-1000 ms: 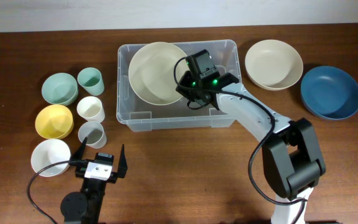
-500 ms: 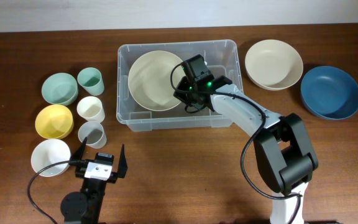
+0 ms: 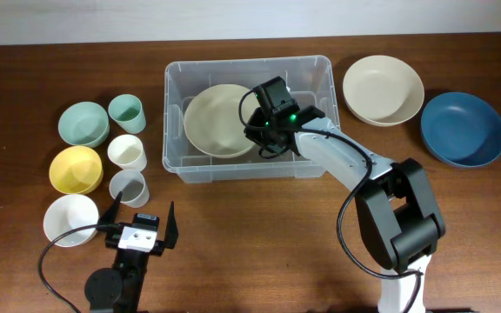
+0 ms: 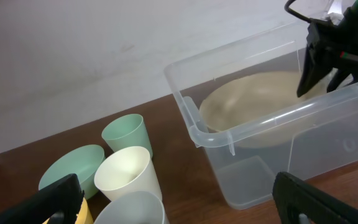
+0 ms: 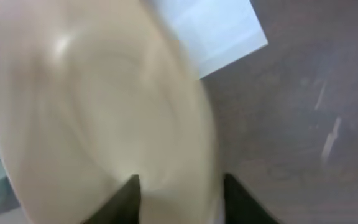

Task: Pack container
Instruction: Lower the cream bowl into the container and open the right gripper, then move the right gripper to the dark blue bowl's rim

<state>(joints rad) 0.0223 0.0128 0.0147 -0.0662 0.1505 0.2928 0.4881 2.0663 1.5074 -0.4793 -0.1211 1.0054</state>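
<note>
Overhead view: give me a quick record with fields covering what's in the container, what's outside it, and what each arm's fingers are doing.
in container: one cream bowl inside the container
right fingers: in the container at that bowl's rim; grip unclear
left fingers: spread open, empty
right of container: second cream bowl, blue bowl
left of container: green bowl, yellow bowl, white bowl, green cup, white cup, grey cup

Dark brown wooden table [image 3: 259, 252] under a plain white wall [image 3: 233, 17].
On my overhead feed the table fills the frame; the wall edges the top.
</note>
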